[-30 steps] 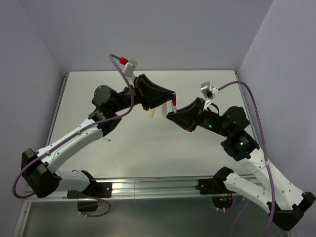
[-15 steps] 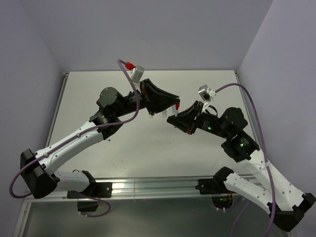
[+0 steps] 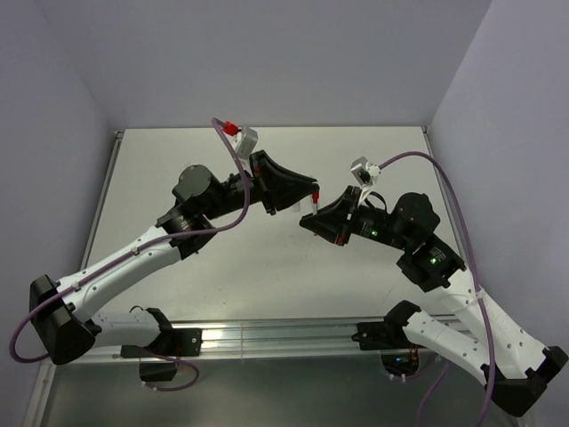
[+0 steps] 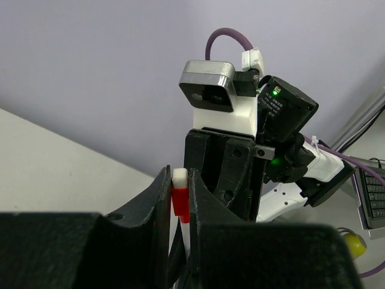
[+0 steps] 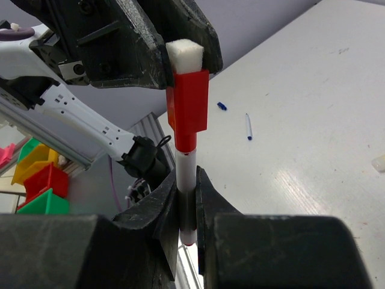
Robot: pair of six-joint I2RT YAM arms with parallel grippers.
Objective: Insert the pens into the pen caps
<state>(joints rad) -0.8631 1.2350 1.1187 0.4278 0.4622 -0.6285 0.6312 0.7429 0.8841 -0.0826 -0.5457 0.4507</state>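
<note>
1. The red cap (image 5: 187, 102), with a white plug at its top, hangs in the air above the table (image 5: 313, 120). It is pinched between the fingers of my left gripper (image 4: 180, 188), whose jaws are clamped on its sides
2. The thin white pen (image 5: 185, 171) stands upright straight below it, its upper end already inside the cap's mouth. My right gripper (image 5: 187, 208) is closed tight on the barrel lower down
3. Both pieces meet between my two arms, raised well off the tabletop, roughly over its middle
4. I judge the step in hand to be seating this pen in its cap. The end is in, but I cannot tell whether it is pressed fully home
5. The next move calls for a short, straight push along the pen's own line, with no sideways lean. Then one grip must let go so the capped pen can be set down
6. Farther out on the table a tiny dark-blue cap (image 5: 222, 106) lies near another thin pen (image 5: 248, 127), not touching it; they are likely the next pair
</note>
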